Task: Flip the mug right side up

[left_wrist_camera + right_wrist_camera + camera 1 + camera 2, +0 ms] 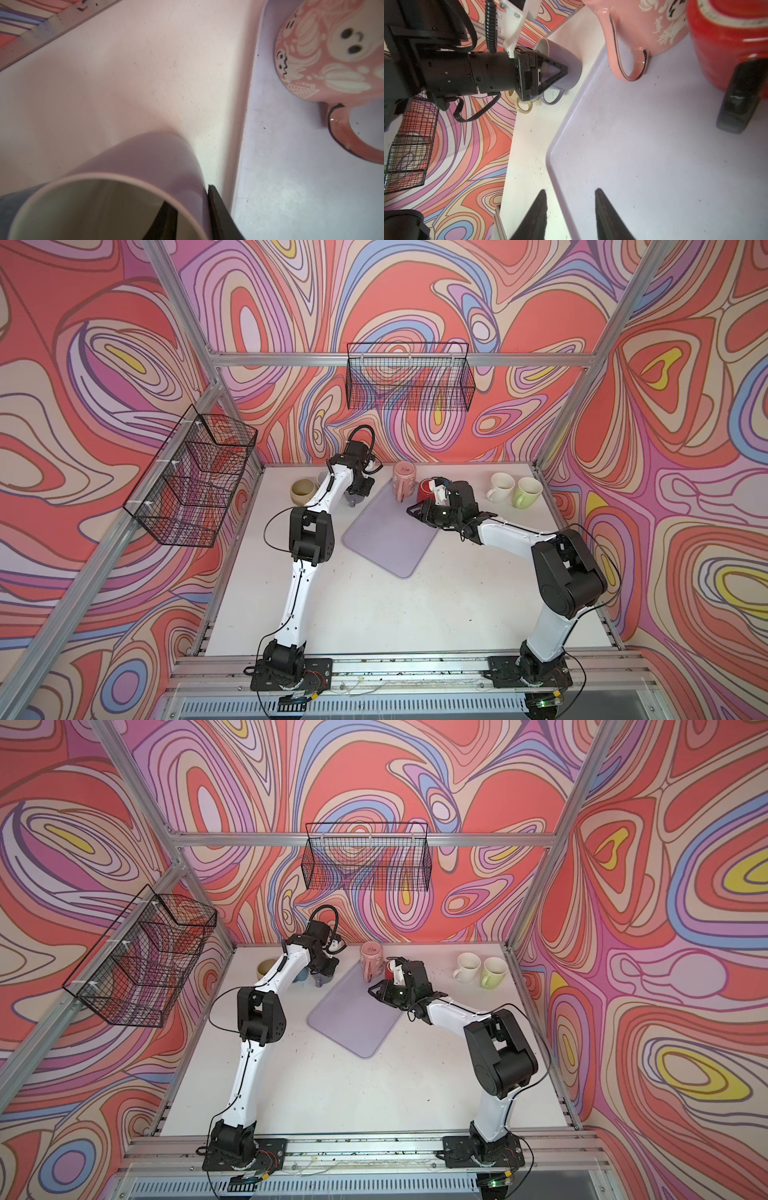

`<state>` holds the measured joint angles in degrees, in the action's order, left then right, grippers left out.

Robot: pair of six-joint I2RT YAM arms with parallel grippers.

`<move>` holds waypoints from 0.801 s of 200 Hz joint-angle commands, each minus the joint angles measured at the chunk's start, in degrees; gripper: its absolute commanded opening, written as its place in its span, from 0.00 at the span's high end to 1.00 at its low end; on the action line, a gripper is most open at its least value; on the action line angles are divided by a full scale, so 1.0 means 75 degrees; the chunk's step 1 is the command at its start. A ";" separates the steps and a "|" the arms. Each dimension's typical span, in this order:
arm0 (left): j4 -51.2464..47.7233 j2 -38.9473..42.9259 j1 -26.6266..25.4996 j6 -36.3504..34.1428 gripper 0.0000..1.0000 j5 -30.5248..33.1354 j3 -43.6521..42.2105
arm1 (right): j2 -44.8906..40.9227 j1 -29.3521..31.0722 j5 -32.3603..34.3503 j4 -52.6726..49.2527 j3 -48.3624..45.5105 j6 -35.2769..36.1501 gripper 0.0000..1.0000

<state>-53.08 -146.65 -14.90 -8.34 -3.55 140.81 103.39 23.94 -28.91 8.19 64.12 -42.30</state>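
Observation:
A lavender mug stands on the white table just left of the mat, its mouth turned up toward the left wrist camera. It also shows under the left wrist in both top views. My left gripper straddles the mug's wall. One finger is inside the mouth with a slim gap to the wall, and the other lies along the outside, so the jaws are slightly open. My right gripper hovers open over the mat's edge with nothing between its fingers.
A pink ghost-patterned mug and a red mug stand on the lavender mat. A beige mug sits at the back left. White and green mugs sit at the back right. Wire baskets hang on the walls.

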 commanded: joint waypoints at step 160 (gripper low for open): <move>0.1519 0.2912 -0.0048 0.0525 0.54 -0.0678 -0.2016 | -0.0191 0.0069 0.0253 -0.0446 0.0186 0.0340 0.60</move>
<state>-47.00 -131.04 -14.92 -5.89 -6.13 130.56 103.39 24.21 -27.86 7.18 63.83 -41.45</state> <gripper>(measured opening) 0.449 0.401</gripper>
